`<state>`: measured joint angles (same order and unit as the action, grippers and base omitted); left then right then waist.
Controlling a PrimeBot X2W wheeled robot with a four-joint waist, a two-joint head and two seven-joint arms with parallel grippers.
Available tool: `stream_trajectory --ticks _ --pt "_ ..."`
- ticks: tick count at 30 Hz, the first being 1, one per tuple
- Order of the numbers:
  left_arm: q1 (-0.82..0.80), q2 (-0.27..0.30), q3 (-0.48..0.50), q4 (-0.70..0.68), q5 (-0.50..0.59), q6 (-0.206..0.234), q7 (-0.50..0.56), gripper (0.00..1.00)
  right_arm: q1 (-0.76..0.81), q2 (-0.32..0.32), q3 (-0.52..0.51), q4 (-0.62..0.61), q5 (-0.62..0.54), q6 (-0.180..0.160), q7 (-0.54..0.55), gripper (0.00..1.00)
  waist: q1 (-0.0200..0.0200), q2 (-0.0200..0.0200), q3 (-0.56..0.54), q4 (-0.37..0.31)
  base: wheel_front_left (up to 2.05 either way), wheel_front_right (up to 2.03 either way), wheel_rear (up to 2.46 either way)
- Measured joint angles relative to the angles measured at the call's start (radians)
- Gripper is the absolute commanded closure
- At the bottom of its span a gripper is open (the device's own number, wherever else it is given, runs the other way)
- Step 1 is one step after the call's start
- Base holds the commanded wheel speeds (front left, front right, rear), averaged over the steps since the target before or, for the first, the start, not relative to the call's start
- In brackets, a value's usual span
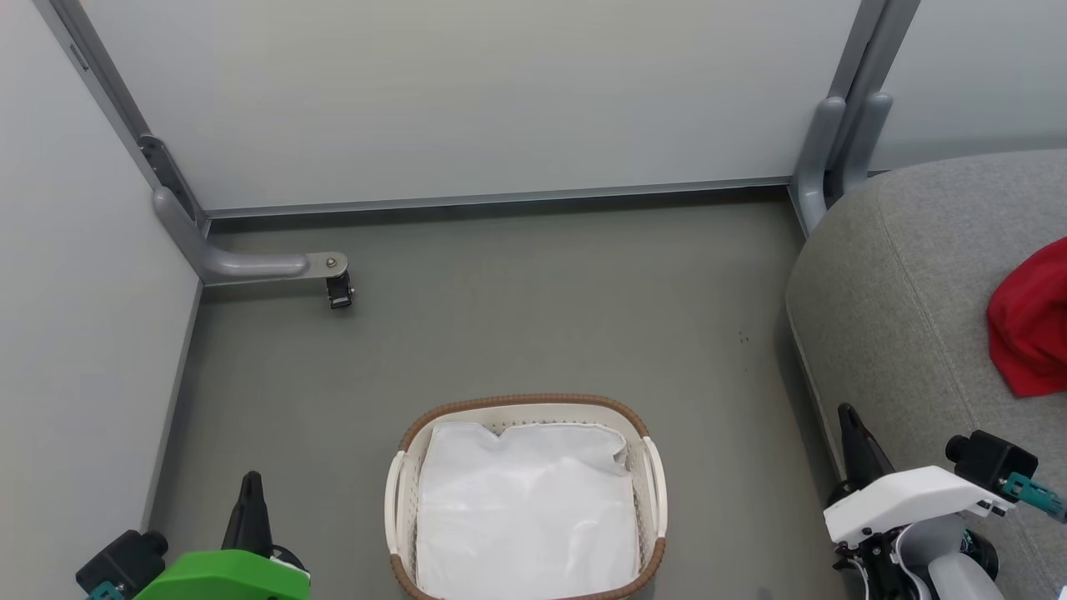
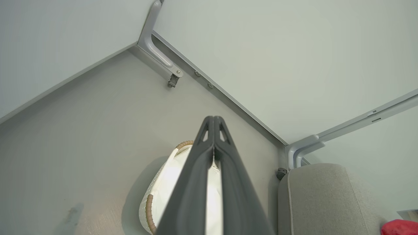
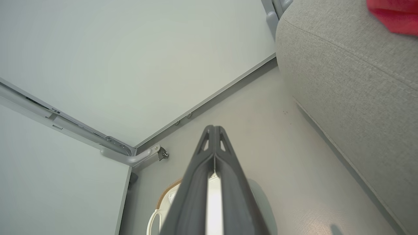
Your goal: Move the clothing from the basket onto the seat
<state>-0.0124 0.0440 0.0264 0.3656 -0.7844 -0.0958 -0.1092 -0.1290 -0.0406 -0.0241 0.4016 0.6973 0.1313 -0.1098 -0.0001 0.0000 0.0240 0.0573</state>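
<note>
The clothing [image 1: 1034, 321] is a bright red bunched heap at the right edge of the head view, lying on the seat [image 1: 892, 283] and cut off by the frame, so we cannot tell its full extent. We judge it to be soft, light and limp. It will sag and trail from any grip, it will not break, and the knit should not slip between closed fingers. If it needs shifting, we would pinch a raised fold near the top of the heap rather than a flat edge pressed into the cushion.

The seat's grey woven surface should let the fabric rest where it is dropped. At the bottom centre, on the floor [image 1: 500, 317], the basket [image 1: 525, 402] holds a plain white sheet [image 1: 525, 508] covering its inside. The transfer is not yet done.

The left gripper [image 1: 251, 485] at lower left and the right gripper [image 1: 850, 425] at lower right both have their fingers pressed together, carrying nothing.
</note>
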Motion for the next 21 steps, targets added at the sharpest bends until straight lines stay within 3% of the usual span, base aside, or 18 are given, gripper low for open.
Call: stream_trajectory --ticks 21 --pt "-0.026 0.0 0.026 -0.036 -0.253 -0.01 0.069 1.0 0.004 -0.002 -0.028 -0.047 0.28 0.0 0.067 1.0 0.0 0.0 -0.005 -0.013 0.0 0.0 0.0"
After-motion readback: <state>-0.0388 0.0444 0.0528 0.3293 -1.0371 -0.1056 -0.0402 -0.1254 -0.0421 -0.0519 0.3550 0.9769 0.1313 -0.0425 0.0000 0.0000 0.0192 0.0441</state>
